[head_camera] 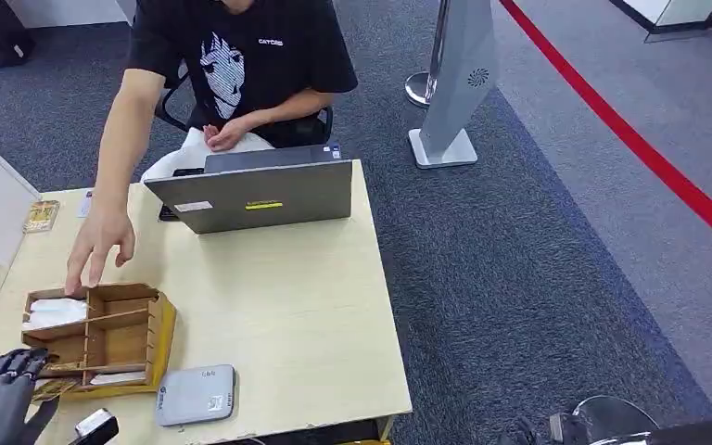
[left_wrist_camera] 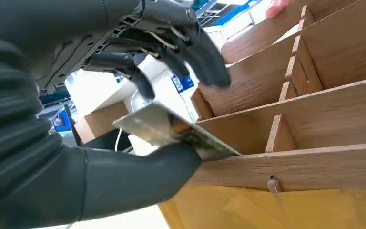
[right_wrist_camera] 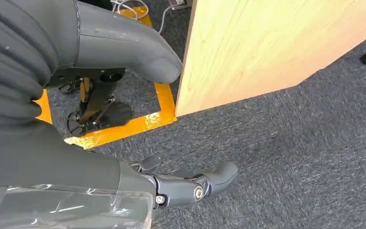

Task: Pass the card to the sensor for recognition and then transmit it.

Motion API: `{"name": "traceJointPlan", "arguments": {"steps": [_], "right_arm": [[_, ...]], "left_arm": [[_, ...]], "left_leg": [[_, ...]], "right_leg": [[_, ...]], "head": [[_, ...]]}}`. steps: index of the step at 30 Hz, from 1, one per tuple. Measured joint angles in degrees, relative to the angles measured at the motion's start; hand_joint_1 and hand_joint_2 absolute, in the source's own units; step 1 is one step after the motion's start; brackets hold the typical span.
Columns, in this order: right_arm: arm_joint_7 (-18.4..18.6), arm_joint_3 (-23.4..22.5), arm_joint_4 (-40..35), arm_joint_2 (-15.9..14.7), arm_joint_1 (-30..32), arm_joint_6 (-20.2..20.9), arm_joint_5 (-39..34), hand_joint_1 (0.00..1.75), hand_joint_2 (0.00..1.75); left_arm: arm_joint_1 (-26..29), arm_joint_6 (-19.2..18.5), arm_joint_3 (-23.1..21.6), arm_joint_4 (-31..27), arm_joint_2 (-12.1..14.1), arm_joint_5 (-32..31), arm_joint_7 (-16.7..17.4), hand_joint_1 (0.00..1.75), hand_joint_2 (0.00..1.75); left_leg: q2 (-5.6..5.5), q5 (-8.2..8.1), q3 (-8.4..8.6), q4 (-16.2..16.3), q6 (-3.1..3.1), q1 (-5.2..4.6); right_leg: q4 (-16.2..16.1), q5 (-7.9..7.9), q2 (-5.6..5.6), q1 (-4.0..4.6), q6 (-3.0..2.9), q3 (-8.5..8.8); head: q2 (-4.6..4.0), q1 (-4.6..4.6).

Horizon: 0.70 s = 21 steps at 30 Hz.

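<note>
Setting: grey carpeted office floor (head_camera: 538,278) with a red line across it; a pale wooden table (head_camera: 315,315) carries the things.
Head view, landmark: a wooden compartment box (head_camera: 102,338) sits near the table's near-left corner.
Head view, sensor: a flat grey card reader (head_camera: 195,395) lies just beside the box, on the side away from the left hand.
Head view, person: a seated person in a black shirt reaches one hand (head_camera: 100,246) to the box's far edge; an open laptop (head_camera: 255,193) stands beyond the box.
Head view, left hand: the left hand (head_camera: 0,394) is at the box's near corner.
Left wrist view, card: the card (left_wrist_camera: 171,131) leans on the thumb, clear of the open dark fingers (left_wrist_camera: 205,62), its far edge at the box's front wall.
Right wrist view, right hand: the right hand (right_wrist_camera: 181,183) hangs beside the table over the carpet, fingers loosely apart, holding nothing.
Step in hand: likely letting the card go into the box.
Next move: let the card drop into the box and draw the empty hand back.
</note>
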Motion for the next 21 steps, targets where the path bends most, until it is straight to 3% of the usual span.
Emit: {"name": "traceJointPlan", "arguments": {"steps": [12, 17, 21], "right_arm": [[0.4, 0.0, -0.3, 0.0, 0.1, -0.5, -0.8, 0.0, 1.75], [0.9, 0.1, -1.0, 0.0, 0.3, -1.1, -1.4, 0.0, 1.75], [1.3, 0.4, -1.2, 0.0, 0.4, -1.0, -0.4, 0.0, 1.75]], "left_arm": [[0.7, 0.7, 0.0, -1.4, -0.2, 2.2, -2.3, 1.75, 1.75], [0.3, 1.4, 0.0, -9.3, -0.2, 5.1, -3.2, 1.75, 1.75], [-4.1, -1.0, -0.5, -16.8, 0.5, 6.3, -2.1, 1.75, 1.75]], "left_leg": [[0.0, 0.0, 0.01, 0.0, 0.0, 0.0], [-0.03, 0.02, 0.01, 0.0, 0.02, -0.01], [-0.07, 0.04, 0.0, 0.1, 0.02, 0.0]], "right_leg": [[0.0, 0.0, 0.0, 0.0, 0.0, -0.01], [0.0, 0.0, -0.03, 0.02, 0.0, -0.01], [0.0, 0.07, -0.05, 0.02, 0.06, 0.01]], "head": [[0.0, 0.0], [0.0, 0.0], [-0.02, 0.07]]}}
